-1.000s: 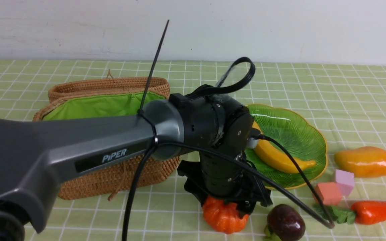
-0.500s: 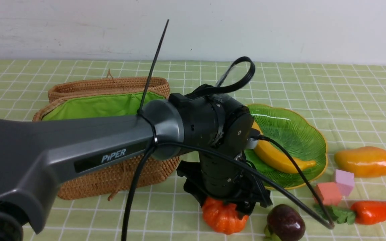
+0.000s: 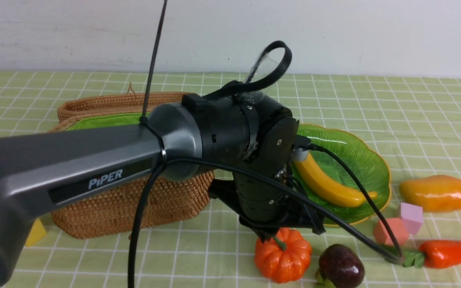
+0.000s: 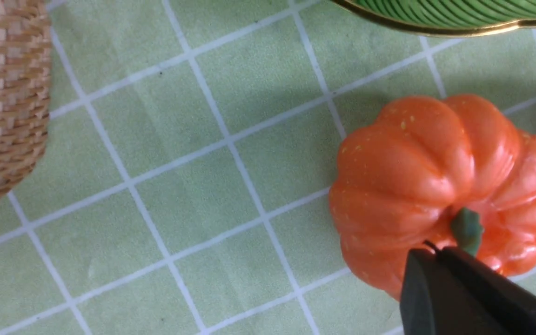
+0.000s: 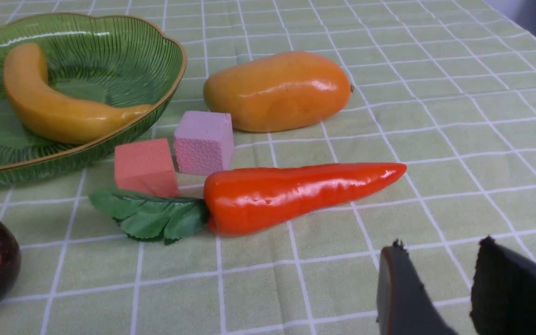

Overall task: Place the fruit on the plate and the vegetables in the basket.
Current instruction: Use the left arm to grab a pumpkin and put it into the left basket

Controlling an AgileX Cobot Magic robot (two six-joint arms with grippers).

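My left gripper (image 3: 272, 237) is shut at the green stem of the small orange pumpkin (image 3: 282, 256), which rests on the cloth in front of the plate; in the left wrist view its tips (image 4: 435, 249) meet at the stem of the pumpkin (image 4: 435, 177). The banana (image 3: 326, 184) lies on the green plate (image 3: 358, 160). The mango (image 3: 436, 193), the purple fruit (image 3: 341, 265) and the carrot (image 3: 452, 253) lie on the cloth. The basket (image 3: 134, 208) stands at left. My right gripper (image 5: 440, 244) is open and empty, near the carrot (image 5: 296, 193). Cucumber and radish are out of view.
A pink foam block (image 3: 411, 216) and a coral one (image 3: 386, 232) sit between plate and carrot. A yellow block (image 3: 36, 232) lies by the basket's left front. My left arm hides much of the basket's opening. Its cable droops to the carrot's leaves (image 3: 412, 258).
My left arm has risen a little. The pumpkin, before half hidden under the gripper, now shows whole with its stem up, shifted to the right.
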